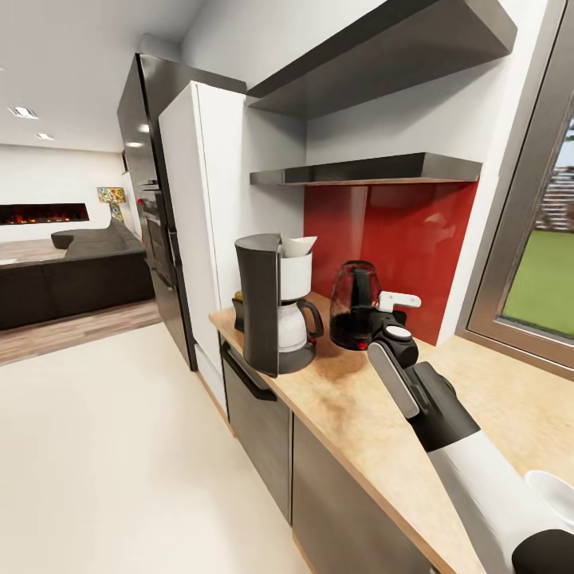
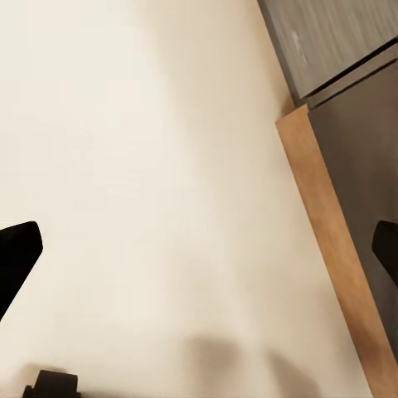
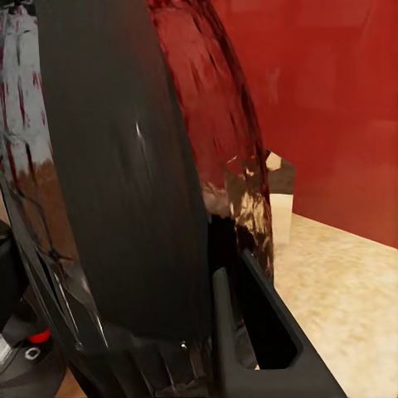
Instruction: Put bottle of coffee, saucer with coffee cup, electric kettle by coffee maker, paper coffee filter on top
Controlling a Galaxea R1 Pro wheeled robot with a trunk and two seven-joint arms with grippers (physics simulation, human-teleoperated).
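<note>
The coffee maker (image 1: 269,307) is seen standing on the kitchen countertop (image 1: 359,414) at centre frame of the head view, close to the counter's near-left end, with the paper coffee filter (image 1: 298,245) resting on top of its white basket. A small dark jar with an amber cap, the bottle of coffee (image 1: 237,309), is partly visible behind the machine at its left. The electric kettle (image 1: 355,305) is placed just right of the coffee maker, in front of the red backsplash (image 1: 399,239). The right gripper (image 1: 381,322) is reached in from the lower right of the frame and is at the kettle's handle side; in the right wrist view the kettle (image 3: 124,207) is seen pressed close against a finger (image 3: 257,332), but whether the jaws are clamped cannot be told. A white rim, cup or saucer, is noted at the lower right edge. The kitchen shelf (image 1: 367,170) is mounted above. In the left wrist view the left gripper's fingertips (image 2: 16,253) are held wide apart over pale floor (image 2: 149,182)
</note>
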